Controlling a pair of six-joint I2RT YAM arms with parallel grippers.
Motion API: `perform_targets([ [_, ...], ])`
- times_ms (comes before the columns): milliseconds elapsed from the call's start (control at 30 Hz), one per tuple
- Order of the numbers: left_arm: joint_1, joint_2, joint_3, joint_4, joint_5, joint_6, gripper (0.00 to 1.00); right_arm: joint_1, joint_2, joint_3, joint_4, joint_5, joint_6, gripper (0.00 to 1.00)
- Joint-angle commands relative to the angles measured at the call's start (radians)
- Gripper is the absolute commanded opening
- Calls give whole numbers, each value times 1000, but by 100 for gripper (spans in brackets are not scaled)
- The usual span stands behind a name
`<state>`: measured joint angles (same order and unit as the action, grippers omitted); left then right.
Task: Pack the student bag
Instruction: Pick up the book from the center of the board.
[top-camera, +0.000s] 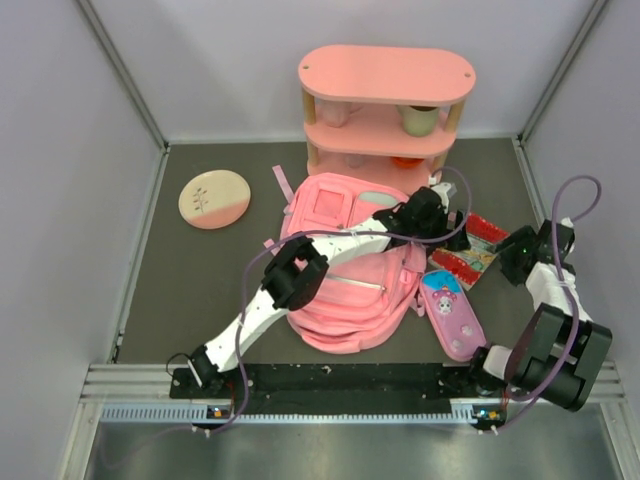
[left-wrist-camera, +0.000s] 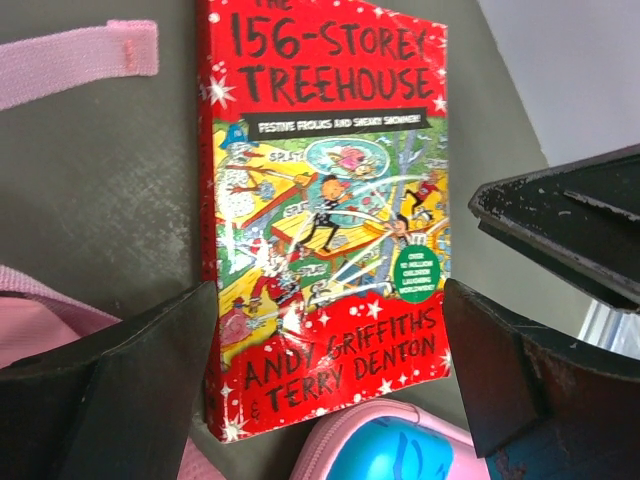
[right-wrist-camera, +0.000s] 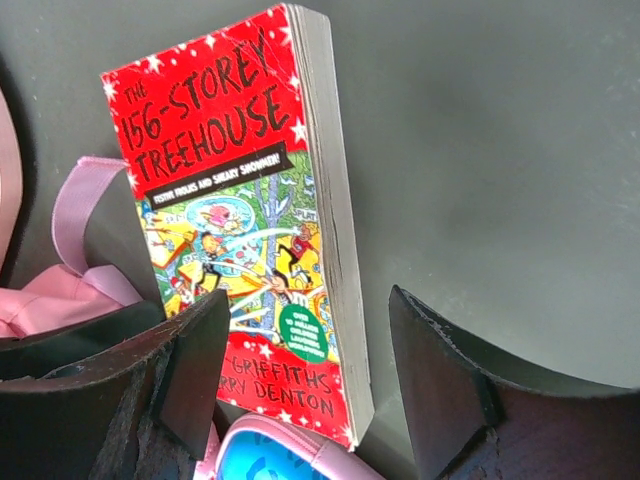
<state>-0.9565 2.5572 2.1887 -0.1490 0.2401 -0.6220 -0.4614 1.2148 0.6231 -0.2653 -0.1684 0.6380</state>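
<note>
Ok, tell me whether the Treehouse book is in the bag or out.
Out. The book lies flat, cover up, on the dark table beside the student bag, not inside it.

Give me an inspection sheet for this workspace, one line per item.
Surface: dark grey table mat, no spills seen.
Job's things: large pink fabric backpack lies front up mid-table, with the left arm reaching across it; red paperback book and purple-pink oval pencil case on the mat to the backpack's right.
Clutter: round pink-and-cream plate far left; pink three-tier shelf at the back, with a cup on its middle tier.
Grippers: left gripper and right gripper both over the book, jaws open.
Cables: purple cables loop off both arms; no snag seen.
Surroundings: pale walls on three sides.
</note>
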Motion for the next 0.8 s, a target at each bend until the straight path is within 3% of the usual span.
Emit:
perform_targets([
  [0, 1, 41, 11, -70, -48, 5, 98, -6, 23, -23, 67, -62, 17, 64],
  [167, -2, 57, 14, -72, -32, -5, 98, -8, 48, -36, 90, -89, 15, 64],
  [367, -2, 64, 3, -2, 92, -41, 98, -5, 126, -45, 202, -262, 17, 63],
  [467, -4, 77, 8, 52, 181, -74, 93, -6, 190, -26, 201, -329, 11, 57],
  [667, -5, 94, 23, 101, 261, -100, 86, -5, 180, -56, 255, -382, 11, 55],
  [733, -5, 89, 25, 114, 281, -105, 85, -6, 175, -53, 258, -411, 8, 46],
  [767, -5, 86, 25, 118, 283, -108, 85, -5, 176, -52, 259, -424, 8, 37],
])
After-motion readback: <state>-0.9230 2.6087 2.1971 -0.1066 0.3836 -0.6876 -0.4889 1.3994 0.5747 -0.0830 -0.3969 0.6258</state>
